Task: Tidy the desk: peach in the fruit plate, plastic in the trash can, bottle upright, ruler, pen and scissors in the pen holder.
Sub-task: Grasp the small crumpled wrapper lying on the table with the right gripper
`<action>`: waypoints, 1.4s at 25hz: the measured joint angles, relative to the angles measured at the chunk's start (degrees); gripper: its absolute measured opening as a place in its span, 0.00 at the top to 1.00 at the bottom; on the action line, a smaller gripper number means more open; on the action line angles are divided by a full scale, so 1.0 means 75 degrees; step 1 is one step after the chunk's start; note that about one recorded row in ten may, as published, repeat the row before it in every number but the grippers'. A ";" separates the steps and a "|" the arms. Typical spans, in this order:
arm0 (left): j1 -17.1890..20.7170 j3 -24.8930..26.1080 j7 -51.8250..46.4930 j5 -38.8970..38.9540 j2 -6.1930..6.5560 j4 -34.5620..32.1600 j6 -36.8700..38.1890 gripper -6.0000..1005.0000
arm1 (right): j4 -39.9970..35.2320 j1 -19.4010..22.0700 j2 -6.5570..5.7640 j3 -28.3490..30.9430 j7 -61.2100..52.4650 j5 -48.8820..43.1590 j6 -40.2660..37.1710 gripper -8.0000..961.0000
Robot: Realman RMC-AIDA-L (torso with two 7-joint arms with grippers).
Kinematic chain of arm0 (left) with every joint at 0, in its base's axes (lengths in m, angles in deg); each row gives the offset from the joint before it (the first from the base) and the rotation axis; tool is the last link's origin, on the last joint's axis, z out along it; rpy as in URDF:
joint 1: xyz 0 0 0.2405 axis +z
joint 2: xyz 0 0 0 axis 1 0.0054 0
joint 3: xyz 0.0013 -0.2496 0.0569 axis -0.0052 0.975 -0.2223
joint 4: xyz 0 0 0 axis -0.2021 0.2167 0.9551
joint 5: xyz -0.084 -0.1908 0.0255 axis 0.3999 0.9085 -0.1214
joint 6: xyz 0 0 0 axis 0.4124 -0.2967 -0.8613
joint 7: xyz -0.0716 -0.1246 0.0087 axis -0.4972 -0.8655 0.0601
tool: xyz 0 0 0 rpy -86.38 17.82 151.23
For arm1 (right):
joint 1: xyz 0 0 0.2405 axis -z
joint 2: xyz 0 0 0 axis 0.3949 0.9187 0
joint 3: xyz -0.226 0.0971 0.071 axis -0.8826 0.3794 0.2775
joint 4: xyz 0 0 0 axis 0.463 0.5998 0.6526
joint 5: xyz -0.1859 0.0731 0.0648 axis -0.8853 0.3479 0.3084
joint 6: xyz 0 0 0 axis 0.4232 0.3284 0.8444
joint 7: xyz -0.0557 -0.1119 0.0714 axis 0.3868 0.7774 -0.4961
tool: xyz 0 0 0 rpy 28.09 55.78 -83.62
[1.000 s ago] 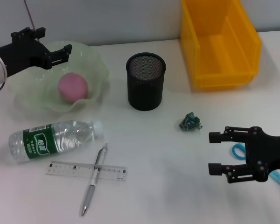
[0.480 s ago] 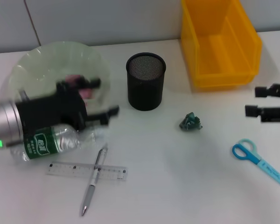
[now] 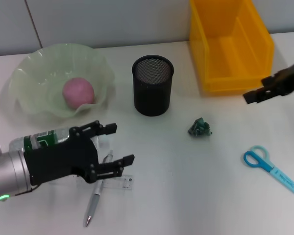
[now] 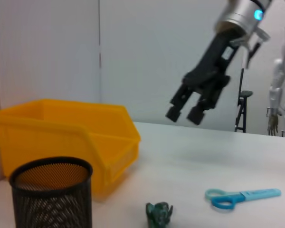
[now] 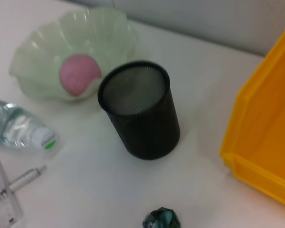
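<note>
- One white counter [image 3: 186, 196] carries everything, with a grey wall behind it.
- The yellow bin [image 3: 230, 46], the trash can here, stands at the back on the right side and shows nothing inside.
- The left gripper [image 3: 120, 145] hangs low over the near left of the counter, fingers spread apart, above the bottle, ruler and pen; it holds nothing.
- The right gripper [image 3: 255, 94] is lifted off the counter at the right edge, just beside the bin's front corner; in the left wrist view its two fingers stand apart and hold nothing.
- The pale green fruit plate [image 3: 34, 68] sits at the back left, with the pink peach [image 3: 78, 91] lying in it.
- The black mesh pen holder [image 3: 153, 85] stands upright between plate and bin.
- The bottle [image 3: 39, 139] lies on its side in front of the plate, mostly hidden by the left arm.
- The blue scissors [image 3: 272, 169] lie flat near the right edge, well apart from the holder.
- The clear ruler [image 3: 126, 183] peeks out under the left gripper, crossed by the silver pen [image 3: 94, 205].
- The crumpled green plastic [image 3: 200, 128] lies on the counter in front of the bin.
</note>
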 joint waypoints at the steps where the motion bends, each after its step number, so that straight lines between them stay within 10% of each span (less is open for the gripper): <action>1: 0.0000 -0.0038 0.0003 0.0001 -0.0002 0.0034 -0.0018 0.17 | 0.0146 -0.0164 -0.0008 -0.0150 -0.0128 -0.0176 0.0069 0.14; 35: -0.0396 -0.0087 0.0231 0.0059 -0.0007 0.0663 -0.0089 0.17 | 0.3896 -0.1673 0.0385 -0.2314 -0.0738 -0.0853 0.3145 0.15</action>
